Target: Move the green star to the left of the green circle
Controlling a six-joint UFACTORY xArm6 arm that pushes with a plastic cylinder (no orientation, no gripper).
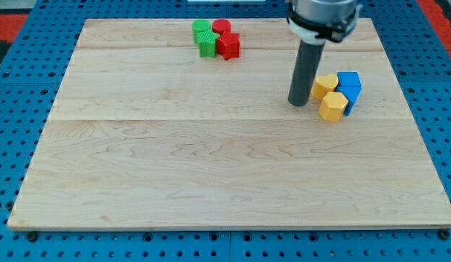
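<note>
A big wooden board [211, 167] fills most of the picture. It is pale, with faint lines running from side to side. Under it lies a blue table with rows of little holes [11, 109], which shows along the left, right and bottom edges.

The robot arm comes down from the top of the picture, a bit right of the middle. It ends in a straight dark rod [305, 69]. There are no jaws on this arm, so nothing opens or shuts; it is only a rod. My tip [297, 103] rests on the board in the upper right part, just left of a small bunch of blocks.

That bunch has two yellow blocks and two blue ones. One yellow block [326, 85] sits just beside the rod. The other yellow block [333, 106] is just below it. A blue block [349, 80] sits at the right, and another blue block [353, 94] is tucked under it. I cannot tell their shapes for sure.

Far from my tip, near the top edge and left of the middle, four blocks are squeezed together. The green circle [202, 29] is at the upper left. The green star [207, 45] is right below it, touching it. A red circle [221, 28] is at the upper right, and a red star [228, 46] is below that.
</note>
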